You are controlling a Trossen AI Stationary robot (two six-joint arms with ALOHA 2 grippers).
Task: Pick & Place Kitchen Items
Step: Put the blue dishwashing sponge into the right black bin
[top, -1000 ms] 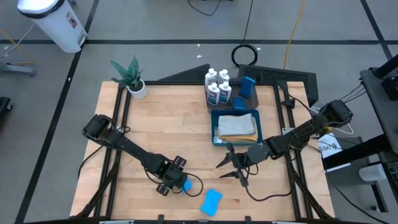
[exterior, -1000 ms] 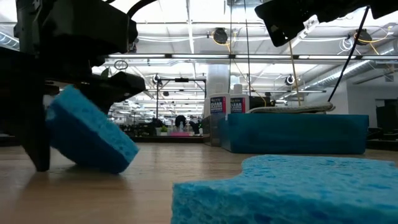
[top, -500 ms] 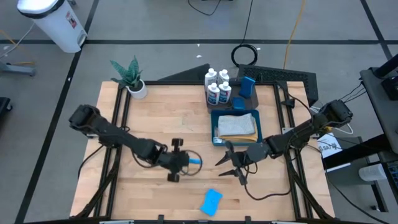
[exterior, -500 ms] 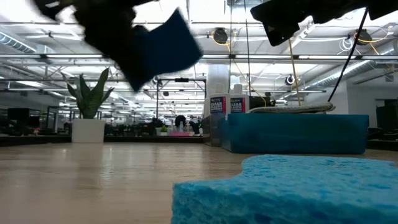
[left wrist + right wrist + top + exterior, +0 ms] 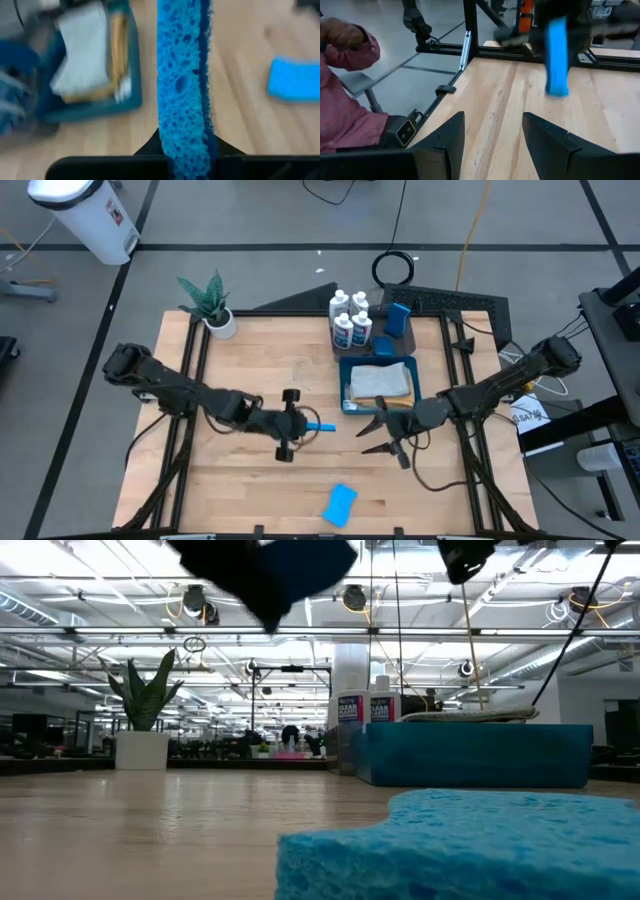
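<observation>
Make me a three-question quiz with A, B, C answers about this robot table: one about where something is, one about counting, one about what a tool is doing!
1. Where is the loose sponge lying?
A. in the blue bin
B. on the bare wood near the table's front edge
C. beside the plant

2. How many white bottles stand together at the back?
A. two
B. four
C. six

3. What is the left tool doing?
A. clamping a blue sponge above the table
B. hanging open with nothing in it
C. resting on the cloths

Answers:
1. B: the loose sponge lies alone on the wood, away from the blue bin and the plant.
2. B: four white bottles cluster behind the bin.
3. A: the left tool is shut on a blue sponge, lifted off the table; the right tool is the open one.
</observation>
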